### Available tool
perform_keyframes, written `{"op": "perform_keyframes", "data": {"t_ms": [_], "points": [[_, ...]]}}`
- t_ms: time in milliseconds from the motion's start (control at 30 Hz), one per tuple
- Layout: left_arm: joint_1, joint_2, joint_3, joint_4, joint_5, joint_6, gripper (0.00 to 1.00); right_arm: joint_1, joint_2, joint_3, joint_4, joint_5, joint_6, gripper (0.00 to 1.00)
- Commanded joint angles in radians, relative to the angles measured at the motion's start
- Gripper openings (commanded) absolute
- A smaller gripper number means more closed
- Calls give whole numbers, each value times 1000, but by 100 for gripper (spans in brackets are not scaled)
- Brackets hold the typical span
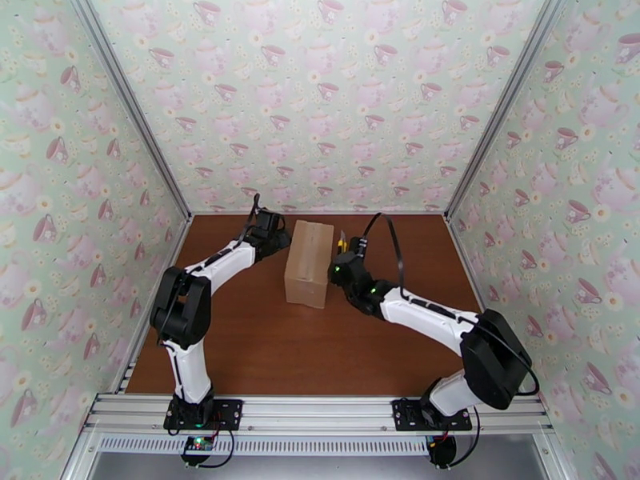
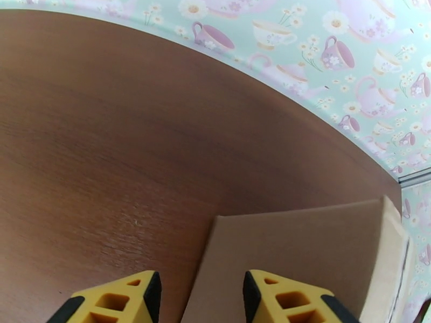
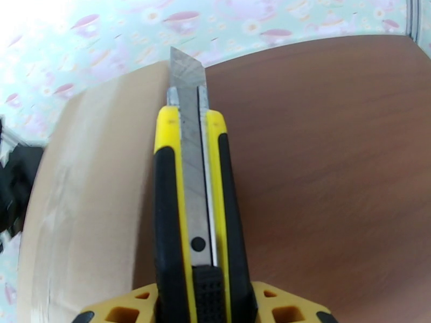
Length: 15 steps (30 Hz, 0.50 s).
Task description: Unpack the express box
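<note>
The express box (image 1: 309, 264) stands closed on the brown bench (image 1: 264, 346), a little above the middle of the top view. The left pincer (image 1: 276, 234) is just beside the box's upper left edge, and the right pincer (image 1: 344, 251) is close against its right side.

From the left wrist, the left pincer (image 2: 199, 300) is spread with nothing pinched. The box (image 2: 301, 254) lies at lower right, cut off by the frame bottom.

From the right wrist, the right pincer (image 3: 207, 310) pinches a yellow-and-black utility knife (image 3: 196, 211), blade out, along the box's (image 3: 91, 184) right edge. Whether the blade touches the cardboard I cannot tell. A dark shape at far left is too blurred to name.
</note>
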State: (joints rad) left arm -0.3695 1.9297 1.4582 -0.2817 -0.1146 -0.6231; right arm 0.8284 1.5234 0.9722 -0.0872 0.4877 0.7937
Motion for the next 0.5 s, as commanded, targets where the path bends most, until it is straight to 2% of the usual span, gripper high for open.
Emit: {"op": "perform_keyframes", "data": {"t_ms": [0, 133, 200, 467], "points": [[-17, -35, -58, 9, 50, 41, 47, 113, 16, -45, 54, 86, 124, 0], [5, -113, -142, 28, 24, 71, 47, 188, 47, -40, 80, 90, 180, 0], [29, -146, -159, 13, 17, 77, 47, 193, 40, -34, 52, 83, 182, 0], [118, -320, -229, -34, -24, 96, 47, 170, -160, -119, -59, 147, 92, 0]]}}
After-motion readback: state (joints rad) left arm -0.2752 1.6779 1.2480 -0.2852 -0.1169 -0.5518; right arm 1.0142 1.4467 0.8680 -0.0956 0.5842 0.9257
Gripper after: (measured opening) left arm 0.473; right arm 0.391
